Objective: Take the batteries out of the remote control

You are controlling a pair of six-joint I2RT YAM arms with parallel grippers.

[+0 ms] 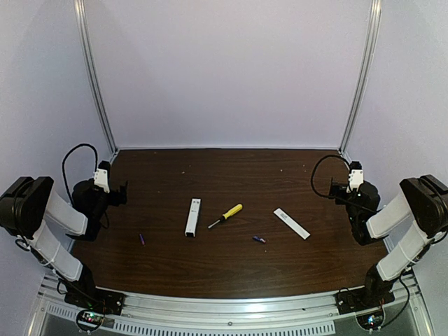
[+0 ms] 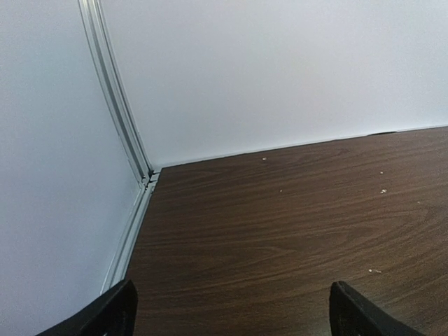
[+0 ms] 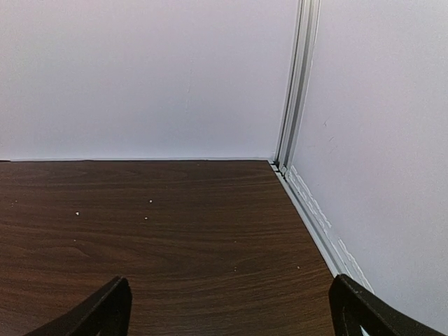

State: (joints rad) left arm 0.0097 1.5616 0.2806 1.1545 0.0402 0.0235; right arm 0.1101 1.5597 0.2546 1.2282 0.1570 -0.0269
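1. Purple batteries (image 1: 141,239) look already out: one lies toward the near-left corner of the bench (image 1: 210,276), the other battery (image 1: 259,239) is right of centre, and both are apart from the white remote (image 1: 192,217) mid-bench.
2. Your left gripper (image 2: 232,311) and right gripper (image 3: 231,311) gape wide, holding nothing, near the side edges.
3. I'd confirm the remote's dark end is empty and steer clear of the screwdriver (image 1: 225,216).

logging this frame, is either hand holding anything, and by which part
Nothing is held. The left hand and right hand are both open and empty, well away from the remote.
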